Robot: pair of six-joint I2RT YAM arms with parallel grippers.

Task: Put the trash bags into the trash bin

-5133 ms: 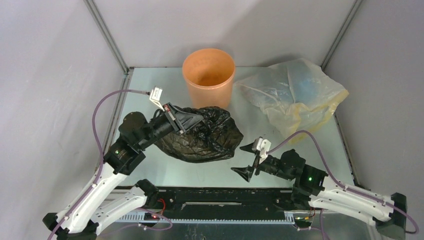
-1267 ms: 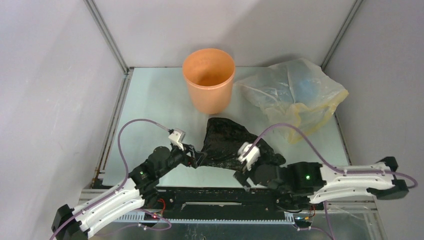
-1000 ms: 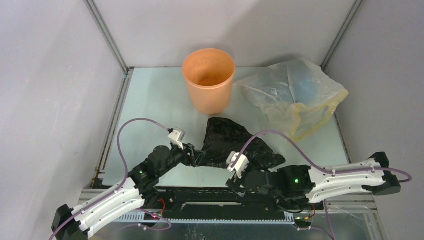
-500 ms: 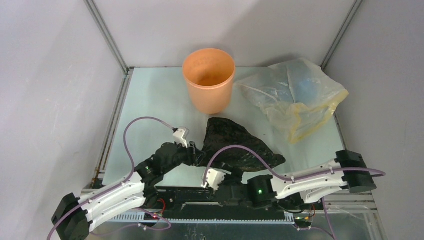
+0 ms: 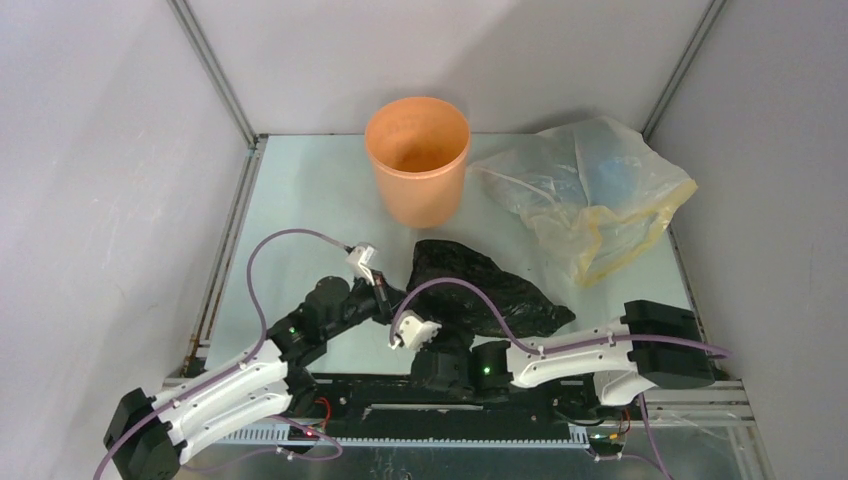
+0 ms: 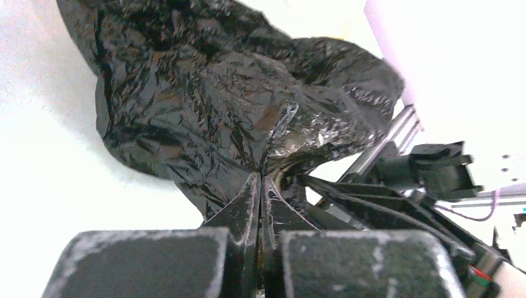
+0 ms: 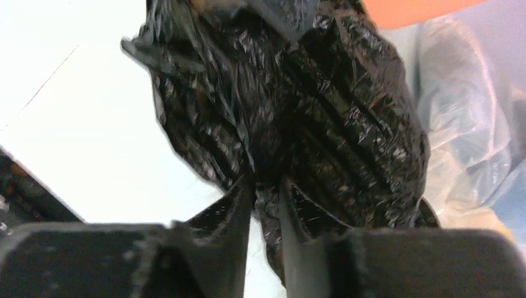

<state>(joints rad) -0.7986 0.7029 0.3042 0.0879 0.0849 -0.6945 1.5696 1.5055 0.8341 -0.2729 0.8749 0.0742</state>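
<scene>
The trash bag, crinkly glossy black, lies flattened on the table in front of the orange trash bin. My left gripper is at the bag's left corner. In the left wrist view its tips are shut on a pinched fold of the bag. My right gripper meets the bag's near edge from below. In the right wrist view its jaws stand a narrow gap apart with a bunched fold of the bag filling the gap between the tips.
A large translucent yellowish plastic bag lies at the back right, beside the bin. Grey walls close in the table on three sides. The two wrists sit close together near the front rail.
My left gripper closed on the bag's left corner. The right arm swept left along the bag's near edge and its jaws narrowed onto a fold.
</scene>
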